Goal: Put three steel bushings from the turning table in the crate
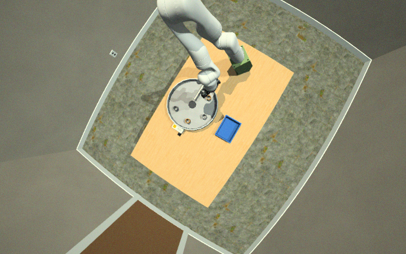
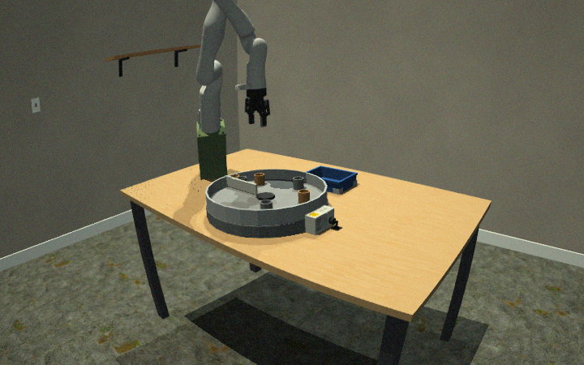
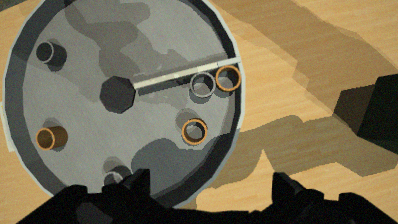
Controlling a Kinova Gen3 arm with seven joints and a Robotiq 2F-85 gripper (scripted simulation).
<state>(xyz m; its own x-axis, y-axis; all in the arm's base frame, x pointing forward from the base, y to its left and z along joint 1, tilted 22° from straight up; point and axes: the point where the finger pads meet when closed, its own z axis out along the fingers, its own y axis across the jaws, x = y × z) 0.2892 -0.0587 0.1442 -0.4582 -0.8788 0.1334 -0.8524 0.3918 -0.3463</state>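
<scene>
My gripper (image 1: 204, 93) (image 2: 257, 122) (image 3: 210, 184) is open and empty, high above the turning table (image 1: 182, 91) (image 2: 258, 218) (image 3: 165, 111). One steel bushing (image 2: 298, 183) stands on its crate side, partly hidden by my left finger in the wrist view. Another steel bushing (image 2: 266, 204) (image 3: 37, 52) stands at the opposite side. A third steel bushing (image 3: 191, 88) stands beside the divider, touching or nearly touching a copper-coloured bushing (image 3: 217, 80) near the rim. Two more copper-coloured bushings stand apart, one (image 2: 259, 180) near the divider, one (image 2: 303, 196) near the control box. The blue crate (image 1: 228, 128) (image 2: 342, 182) is empty in the top view.
The pale divider (image 1: 198, 93) (image 2: 240, 185) (image 3: 175, 76) runs from the dark hub (image 1: 192, 104) (image 2: 265, 195) (image 3: 117, 94) to the raised rim. A control box (image 1: 177, 128) (image 2: 319, 221) sits outside the rim. The green arm base (image 1: 243, 64) (image 2: 212, 156) stands behind the turning table.
</scene>
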